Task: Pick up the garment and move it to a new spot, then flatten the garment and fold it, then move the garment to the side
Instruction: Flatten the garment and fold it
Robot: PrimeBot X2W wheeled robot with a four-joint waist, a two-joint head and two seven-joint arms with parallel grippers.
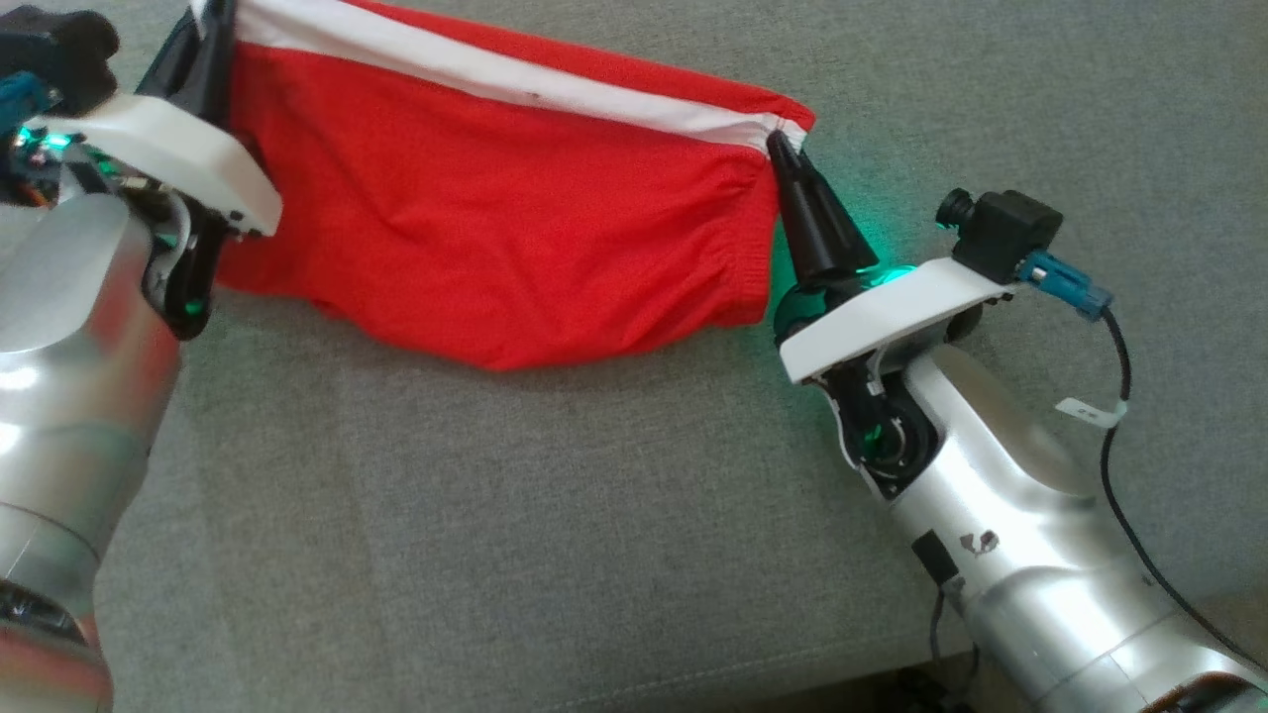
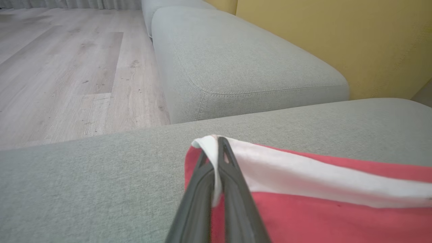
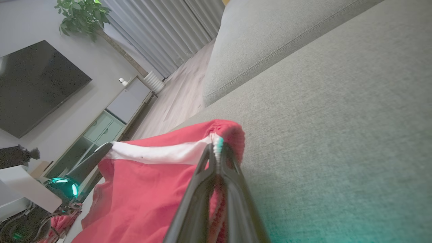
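Firmly, left gripper (image 2: 212, 148) and right gripper (image 1: 783, 149) pinch the garment (image 1: 475, 218).

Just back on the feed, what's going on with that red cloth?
Both grippers are shut on the red garment. The left gripper pinches one end of its white band and the right gripper pinches the other end. The cloth is stretched between them over the grey sofa cushion, already folded in half.

The garment (image 1: 495, 238) is soft, matt knit cloth, ribbed along one edge. The sofa (image 1: 495, 515) beneath it is coarse-woven matt grey fabric; the floor (image 2: 67, 67) beside the sofa is pale, smooth wood.
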